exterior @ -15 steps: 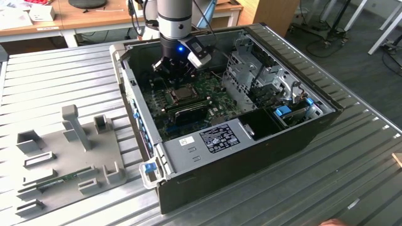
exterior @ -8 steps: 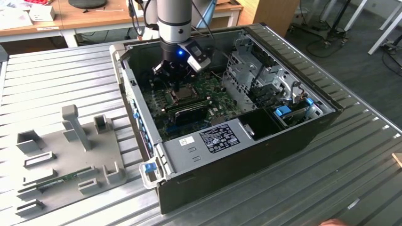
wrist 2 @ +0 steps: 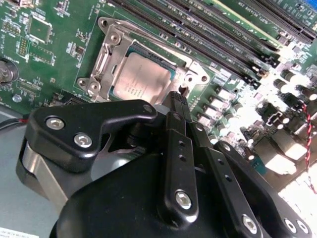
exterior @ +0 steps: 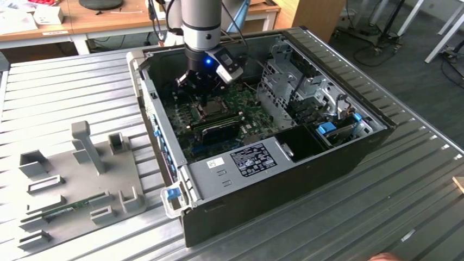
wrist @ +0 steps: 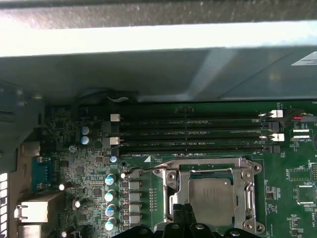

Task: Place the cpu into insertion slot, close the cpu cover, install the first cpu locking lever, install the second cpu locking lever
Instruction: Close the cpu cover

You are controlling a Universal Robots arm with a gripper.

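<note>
- Black gripper (wrist 2: 177, 99): jaws clenched, empty, tip at edge of thin silvery square cpu cover (wrist 2: 110, 52).
- Dull silver-grey square cpu (wrist 2: 141, 79): seated in its window.
- Risk: tip slips, gouges chip.

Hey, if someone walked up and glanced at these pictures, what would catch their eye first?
The robot arm's gripper hanging inside the open computer case on the ribbed metal table. Close by it in the second wrist view, the silver cpu lies framed by the cpu cover on the green circuit board.
</note>
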